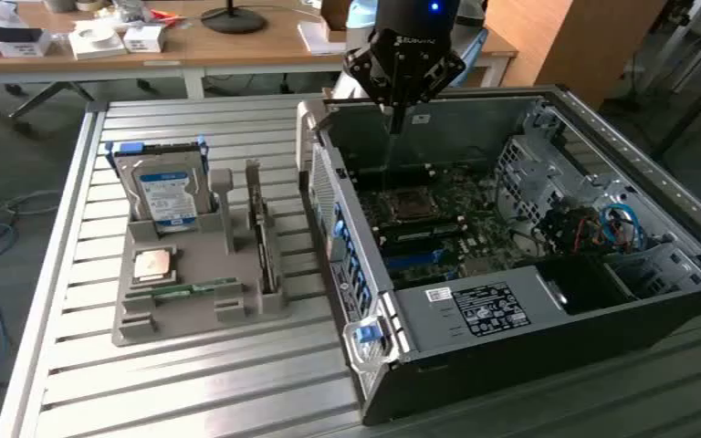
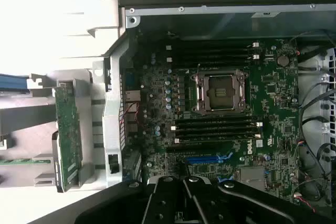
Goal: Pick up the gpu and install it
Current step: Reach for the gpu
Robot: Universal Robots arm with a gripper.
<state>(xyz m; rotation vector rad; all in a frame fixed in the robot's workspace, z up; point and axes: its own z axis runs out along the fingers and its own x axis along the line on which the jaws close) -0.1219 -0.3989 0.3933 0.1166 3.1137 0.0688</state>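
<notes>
Gripper: the gripper is closed, its fingers brought together to a point, with nothing between them.
Gripper place: it hangs over the far end of the open computer case, pointing down toward the main board.
Card: the graphics card has not been picked up. It stands on its long edge in a slot of the grey holder on the table.
Card's neighbours: the hard drive stands upright in the same holder, further to the exterior view's left. The case's side wall is just beside the card on the other side.
Direction from gripper to card: the card is toward the exterior view's left of the gripper, lower down, and somewhat nearer that camera. The case's side wall stands between the two.
Card's long axis: it runs from the far side of the table toward the near side, roughly parallel to that case wall. Its thin top edge faces up.
Wrist view: the card shows edge-on as a narrow green strip outside the case wall. The fingers sit over the board, close to a blue slot.
Bracket end: it seems to be the far end of the card, but the metal strip is hard to make out.
Task so far: the card sits in the holder, well apart from the gripper, and no card is fitted in the case.
</notes>
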